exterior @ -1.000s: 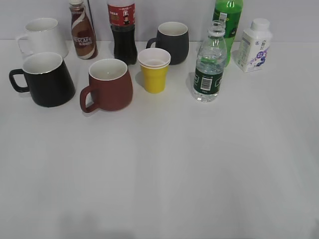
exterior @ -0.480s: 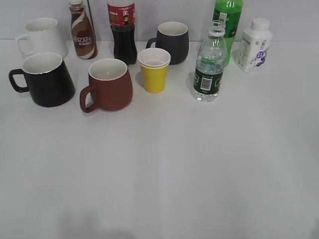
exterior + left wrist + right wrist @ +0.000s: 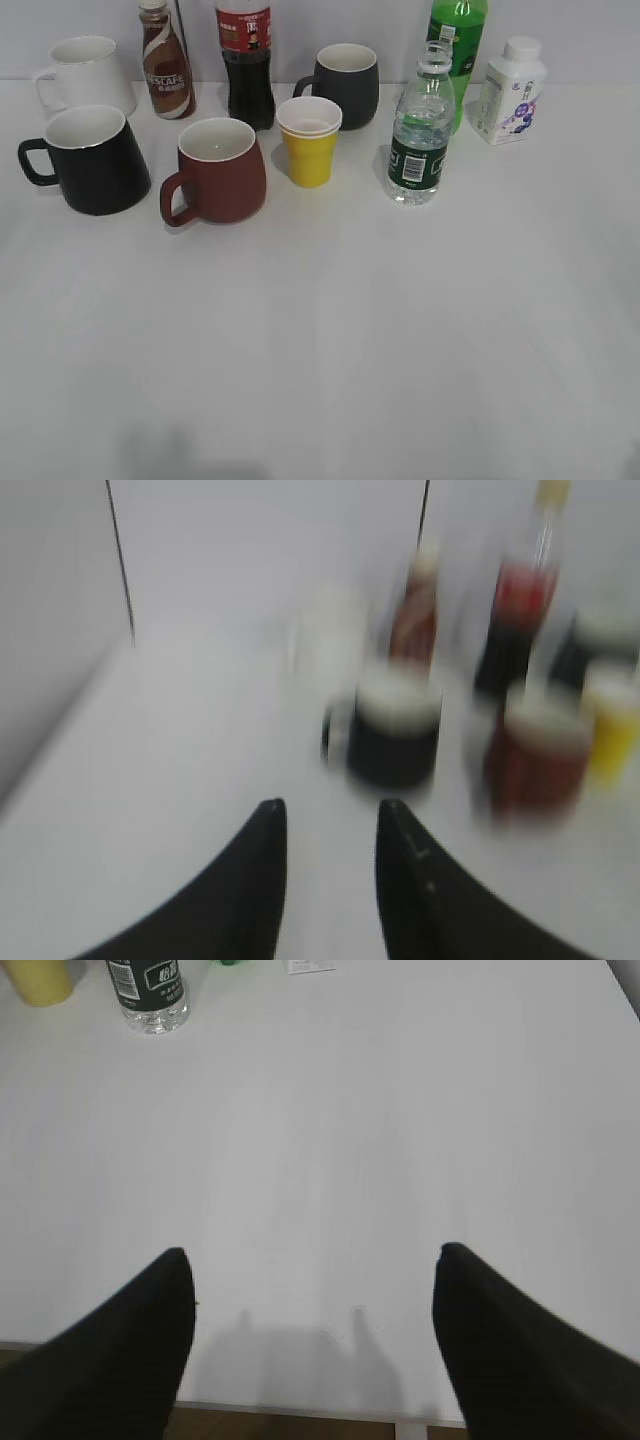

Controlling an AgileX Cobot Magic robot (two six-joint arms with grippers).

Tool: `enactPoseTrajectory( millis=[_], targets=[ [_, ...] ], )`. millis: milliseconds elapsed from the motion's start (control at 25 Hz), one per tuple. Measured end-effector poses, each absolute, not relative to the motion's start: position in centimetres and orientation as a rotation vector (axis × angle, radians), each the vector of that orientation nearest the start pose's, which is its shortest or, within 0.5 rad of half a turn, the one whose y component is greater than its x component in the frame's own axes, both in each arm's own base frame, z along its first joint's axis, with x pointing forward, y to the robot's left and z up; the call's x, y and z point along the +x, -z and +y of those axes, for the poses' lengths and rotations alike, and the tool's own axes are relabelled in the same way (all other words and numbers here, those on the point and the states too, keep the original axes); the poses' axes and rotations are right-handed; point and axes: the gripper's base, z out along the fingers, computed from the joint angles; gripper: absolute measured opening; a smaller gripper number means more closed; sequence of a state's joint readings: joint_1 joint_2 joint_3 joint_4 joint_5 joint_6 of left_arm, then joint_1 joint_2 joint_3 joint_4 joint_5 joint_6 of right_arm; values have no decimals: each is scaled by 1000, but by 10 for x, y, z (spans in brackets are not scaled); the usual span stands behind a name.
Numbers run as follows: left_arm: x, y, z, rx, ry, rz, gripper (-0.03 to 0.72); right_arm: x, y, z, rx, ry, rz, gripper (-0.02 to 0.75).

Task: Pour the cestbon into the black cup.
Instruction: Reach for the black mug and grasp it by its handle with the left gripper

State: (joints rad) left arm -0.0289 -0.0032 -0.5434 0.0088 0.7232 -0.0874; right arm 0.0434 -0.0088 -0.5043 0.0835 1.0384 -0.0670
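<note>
The cestbon (image 3: pixel 420 135), a clear ribbed bottle with a dark green label and no cap, stands upright at the right middle of the table; its base shows in the right wrist view (image 3: pixel 148 990) at top left. The black cup (image 3: pixel 90 160), glossy with a white inside, stands at the left with its handle to the left; it appears blurred in the left wrist view (image 3: pixel 392 735). My left gripper (image 3: pixel 330 805) is open and empty, short of the cup. My right gripper (image 3: pixel 312 1252) is wide open and empty over the table's near edge. Neither arm shows in the exterior view.
A brown-red mug (image 3: pixel 218 170), a yellow cup (image 3: pixel 309 140), a dark-grey mug (image 3: pixel 345 82), a white mug (image 3: pixel 85 75), a Nescafe bottle (image 3: pixel 166 62), a cola bottle (image 3: pixel 247 62), a green soda bottle (image 3: pixel 457 40) and a white milk bottle (image 3: pixel 510 92) stand along the back.
</note>
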Motion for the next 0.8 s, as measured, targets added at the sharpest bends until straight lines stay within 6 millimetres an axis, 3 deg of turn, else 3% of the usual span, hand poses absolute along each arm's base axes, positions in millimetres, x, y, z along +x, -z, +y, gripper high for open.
enactPoseTrajectory(
  millis=[160, 280, 640, 800],
  targets=[
    [18, -348, 0, -29, 79, 1304, 237, -6, -280, 6, -114, -84, 2004, 556],
    [51, -342, -2, -12, 69, 1239, 240, -6, -280, 6, -114, -84, 2004, 556],
    [183, -264, -11, 78, 73, 1478, 249, -6, -280, 6, -114, -84, 2004, 556],
    [220, -220, -14, 80, 100, 1564, 302, -6, -280, 6, -114, -84, 2004, 556]
  ],
)
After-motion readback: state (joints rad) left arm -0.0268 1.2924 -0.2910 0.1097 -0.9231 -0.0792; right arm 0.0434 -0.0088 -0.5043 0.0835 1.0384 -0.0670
